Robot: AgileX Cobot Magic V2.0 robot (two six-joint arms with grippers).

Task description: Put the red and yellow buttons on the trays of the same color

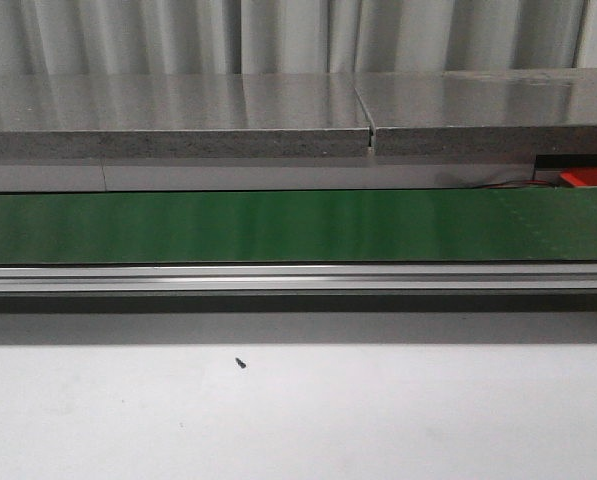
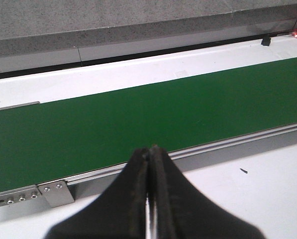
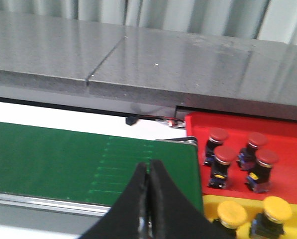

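In the right wrist view a red tray [image 3: 287, 132] holds several red buttons [image 3: 223, 158] standing upright. Beside it a yellow tray [image 3: 215, 201] carries two yellow buttons [image 3: 232, 215]. Both trays sit just past the end of the green belt [image 3: 63, 157]. My right gripper [image 3: 149, 164] is shut and empty above the belt's end, a short way from the trays. My left gripper [image 2: 150, 149] is shut and empty over the near rail of the belt [image 2: 138, 119]. In the front view the belt [image 1: 298, 226] is bare, and a corner of the red tray [image 1: 590, 177] shows at the right.
A grey stone ledge [image 1: 178, 120] runs behind the belt. An aluminium rail [image 1: 298, 278] edges the belt's near side. A small dark screw [image 1: 240, 363] lies on the white table [image 1: 378, 410] in front.
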